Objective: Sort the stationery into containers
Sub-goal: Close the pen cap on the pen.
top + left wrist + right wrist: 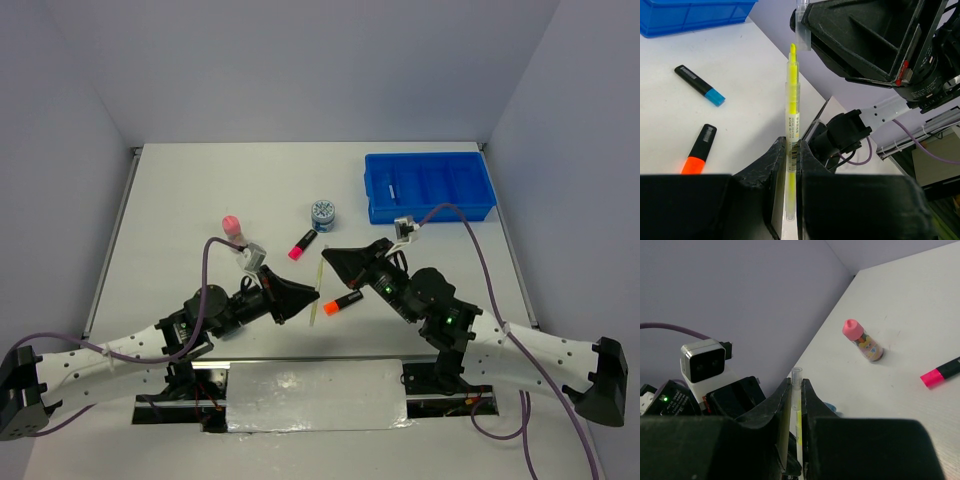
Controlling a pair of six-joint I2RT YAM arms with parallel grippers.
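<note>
Yellow pen (pixel 792 75), pinched by left gripper (pixel 792 150), its pulled-off cap by right gripper (pixel 796 390), label (pixel 793 125) print seemingly illegible

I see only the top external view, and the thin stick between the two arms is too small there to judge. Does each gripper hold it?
Observer: No. The left wrist view shows the left gripper shut on the yellow pen, on its barrel.
Operator: And the right one?
Observer: The right gripper is shut on the pen's clear cap, which is off the pen.
Operator: Does my view hide any marker?
Observer: Yes, a blue-capped marker lies near the orange-capped marker; I cannot find it in the top view.
</note>
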